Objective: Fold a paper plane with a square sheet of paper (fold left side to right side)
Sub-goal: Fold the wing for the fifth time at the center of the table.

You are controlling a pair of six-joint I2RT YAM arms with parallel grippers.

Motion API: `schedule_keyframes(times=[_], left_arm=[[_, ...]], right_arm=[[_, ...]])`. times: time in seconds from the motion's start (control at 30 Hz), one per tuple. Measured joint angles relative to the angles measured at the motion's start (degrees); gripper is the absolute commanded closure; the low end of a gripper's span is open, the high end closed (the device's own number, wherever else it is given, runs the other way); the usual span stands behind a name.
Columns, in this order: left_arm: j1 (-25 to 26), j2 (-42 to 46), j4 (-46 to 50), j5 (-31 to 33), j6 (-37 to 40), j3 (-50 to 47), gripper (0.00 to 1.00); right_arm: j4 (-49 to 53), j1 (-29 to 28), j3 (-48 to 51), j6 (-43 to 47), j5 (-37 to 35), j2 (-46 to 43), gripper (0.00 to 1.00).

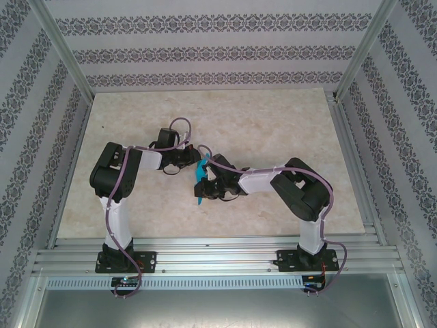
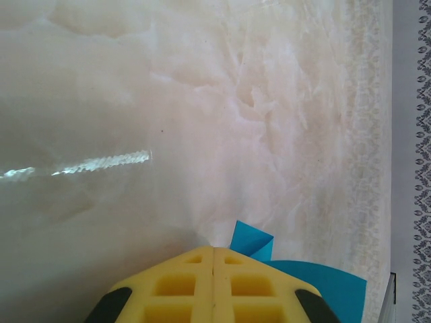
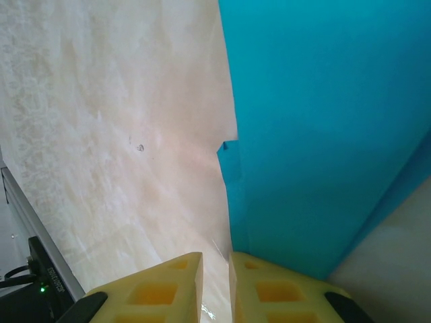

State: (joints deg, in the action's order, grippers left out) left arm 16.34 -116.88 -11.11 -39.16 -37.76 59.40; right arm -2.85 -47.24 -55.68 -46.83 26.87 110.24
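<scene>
paper: blue paper [image 1: 200, 179], folded narrow, seen mid-desk in the top view, between the two arm tips and touching or overlapping both.
paper pose: it looks raised off the desk rather than flat; exact tilt cannot be told.
paper, right wrist view: a broad blue face [image 3: 316, 134] is seen across the upper right, with a small notch [image 3: 225, 145] in its left edge. The lower edge runs down to the right-hand pad.
paper, left wrist view: a pointed corner and a wider flap [image 2: 330, 286] are seen just right of the pads, low in the picture.
left gripper: [image 1: 186, 165] is placed just left of the paper. The jaws are pressed together [image 2: 213, 252], with no gap seen between the yellow pads. Whether paper is nipped between them cannot be told.
right gripper: [image 1: 206, 187] is placed at the paper's near right side. The jaws are slightly apart [image 3: 215, 258], and desk is seen through the narrow slit. Nothing is seen clamped.
desk: pale marble-look top [image 1: 273, 137]. A glare streak [image 2: 101, 161] is seen in the left wrist view and a small dark speck [image 3: 140, 147] in the right wrist view.
surroundings: patterned walls [image 1: 205, 27] are seen on three sides, and a metal rail [image 1: 218, 256] carries the arm bases.
cables: purple cable [image 1: 126, 205] is routed along each arm.
</scene>
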Motion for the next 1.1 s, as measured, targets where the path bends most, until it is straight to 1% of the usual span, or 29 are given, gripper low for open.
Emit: schedule_keyframes(times=[0.17,0.27,0.3,0.33,0.43,0.5,0.63,0.73,0.9,1.1], left_arm=[[-0.72,0.85,0.11,0.37,0.26,-0.83,1.00],[-3.28,3.50,2.93,2.62,1.62,-2.43,0.93],[-4.52,4.85,4.52,3.56,2.16,-2.99,0.90],[-5.53,6.27,5.81,4.33,2.80,-3.50,0.89],[-7.65,11.93,8.74,5.86,4.24,-4.87,0.89],[-7.67,15.85,8.98,5.14,4.39,-5.90,0.90],[-6.12,22.25,6.86,0.55,3.61,-8.87,0.91],[-2.71,23.69,6.03,-2.23,2.54,-10.08,0.94],[2.19,23.71,5.97,-4.50,1.22,-11.80,0.98],[4.17,19.39,3.74,-5.53,0.13,-11.96,0.99]], right_arm=[[-1.25,0.31,1.01,-0.02,0.11,-0.33,0.82],[-1.16,1.11,1.68,0.31,0.42,-0.83,0.82],[-0.87,1.38,1.75,0.52,0.52,-0.94,0.82],[-0.55,1.66,1.75,0.72,0.66,-1.03,0.82],[0.13,2.23,1.75,1.60,0.70,-1.25,0.82],[0.35,2.36,1.75,1.86,0.79,-1.27,0.82],[0.42,2.36,1.75,2.03,0.79,-1.27,0.82],[0.46,2.36,1.75,2.03,0.76,-1.27,0.82],[0.55,2.36,1.73,2.47,0.76,-1.29,0.82],[0.74,2.36,1.68,2.95,0.76,-1.29,0.82]])
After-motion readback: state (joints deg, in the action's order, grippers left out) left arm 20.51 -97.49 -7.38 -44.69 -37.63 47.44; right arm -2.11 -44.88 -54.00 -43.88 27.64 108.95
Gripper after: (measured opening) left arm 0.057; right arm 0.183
